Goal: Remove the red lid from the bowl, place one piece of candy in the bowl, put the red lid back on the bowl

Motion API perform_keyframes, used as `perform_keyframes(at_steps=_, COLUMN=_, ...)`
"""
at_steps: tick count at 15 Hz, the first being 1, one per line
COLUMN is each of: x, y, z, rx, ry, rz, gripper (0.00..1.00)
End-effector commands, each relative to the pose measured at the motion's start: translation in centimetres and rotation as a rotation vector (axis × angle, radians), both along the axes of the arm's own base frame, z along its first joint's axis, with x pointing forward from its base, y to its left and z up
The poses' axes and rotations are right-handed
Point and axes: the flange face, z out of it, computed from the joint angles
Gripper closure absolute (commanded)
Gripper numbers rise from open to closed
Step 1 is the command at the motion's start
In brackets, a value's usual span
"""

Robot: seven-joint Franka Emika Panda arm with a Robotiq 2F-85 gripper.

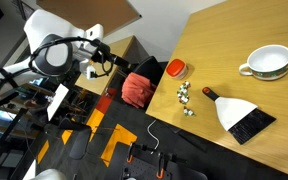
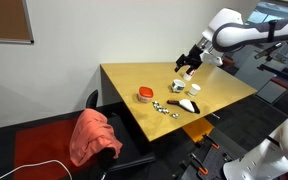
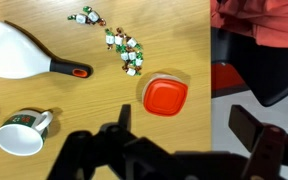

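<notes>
Tabletop [image 1: 234,30] of pale wood carries everything that matters, and it shows in both exterior views and from the wrist. Above it the white robot arm [image 2: 246,30] reaches in, holding its gripper [image 3: 184,122] high in the air, well apart from every object. In the wrist view the two dark fingers [image 3: 120,118] stand spread wide with nothing between them, so the gripper is fully open and empty. Just off the table edge a red cloth [image 2: 94,135] lies bunched on a dark chair [image 2: 134,160]. On the table, a white hand brush [image 3: 24,58] lies flat, its dark handle tipped with orange and pointing toward the lid. Near it, by the lower left of the wrist view, a white bowl [image 3: 22,137] with a green band around its side and a handle stands upright. The red lid [image 3: 165,96] lies close to the table edge nearest the chair, between the brush handle and that edge and apart from both. It seems to sit raised on the glass bowl, and the glass beneath it can be made out in both exterior views. Beside the lid, a loose scatter of small wrapped candies [image 3: 124,50] in white and green is spread on the wood between the lid and the brush, near the lid but not touching it.
</notes>
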Motion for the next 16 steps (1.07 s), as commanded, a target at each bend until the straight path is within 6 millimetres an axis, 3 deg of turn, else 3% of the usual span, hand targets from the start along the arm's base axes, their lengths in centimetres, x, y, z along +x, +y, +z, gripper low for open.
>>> perform_keyframes(at_steps=1, x=3.5, y=-1.6, z=-3.6, rx=-0.006, ry=-0.012, rz=0.002, gripper=0.0)
perform_keyframes(at_steps=5, x=6.3, y=-3.2, z=-8.1, rx=-0.011, ry=-0.015, rz=-0.014, gripper=0.0)
perform_keyframes(at_steps=10, x=9.3, y=-5.7, z=-12.1, rx=0.007, ry=0.023, rz=-0.057, gripper=0.0)
perform_keyframes(at_steps=16, x=9.2, y=-6.3, z=-12.8, rx=-0.003, ry=0.04, rz=-0.069, gripper=0.0)
